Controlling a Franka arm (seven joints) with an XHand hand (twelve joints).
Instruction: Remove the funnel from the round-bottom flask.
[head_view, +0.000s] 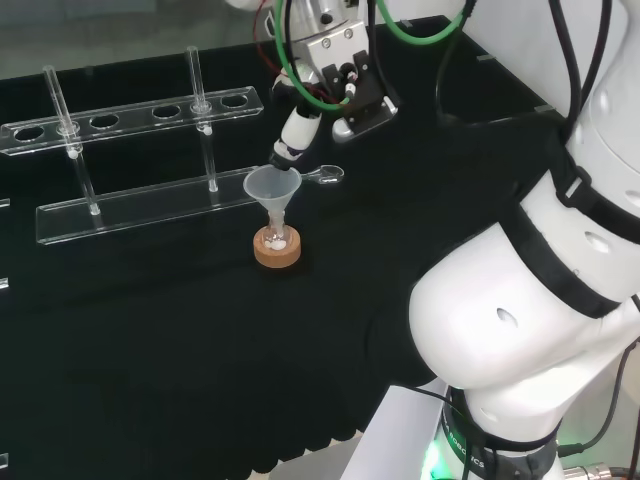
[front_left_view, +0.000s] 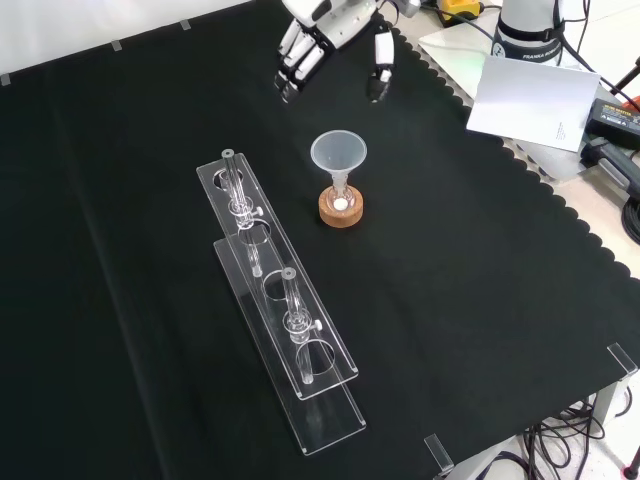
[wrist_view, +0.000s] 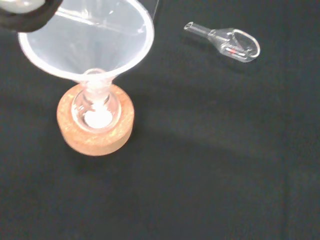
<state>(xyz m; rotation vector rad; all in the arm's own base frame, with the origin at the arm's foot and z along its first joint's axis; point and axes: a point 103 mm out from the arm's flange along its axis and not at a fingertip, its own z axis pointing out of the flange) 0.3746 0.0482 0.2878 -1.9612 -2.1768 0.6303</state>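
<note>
Hand (front_left_view: 330, 35) open above funnel (front_left_view: 338, 155), nothing held, funnel not yet lifted.

Funnel sits stem-down in the neck of the small flask (wrist_view: 96, 111), which rests on a cork ring (wrist_view: 95, 132) on the table (front_left_view: 480, 300); in the front view it stands below the fingertips (front_left_view: 290, 80), clear of them, while the head view has one fingertip (head_view: 283, 152) close over the rim. Fingers hang spread and relaxed. Funnel looks like thin clear plastic: likely light, smooth, a bit slippery, rim may flex if squeezed. Best hold is probably a pinch on the wide cone near the rim, then straight up. Flask is small, glass, loose on the ring, so a sideways tug could tip it. A little white stuff sits in the flask. Small clear scoop (wrist_view: 227, 41) lies on the cloth beside, apart from both.
</note>
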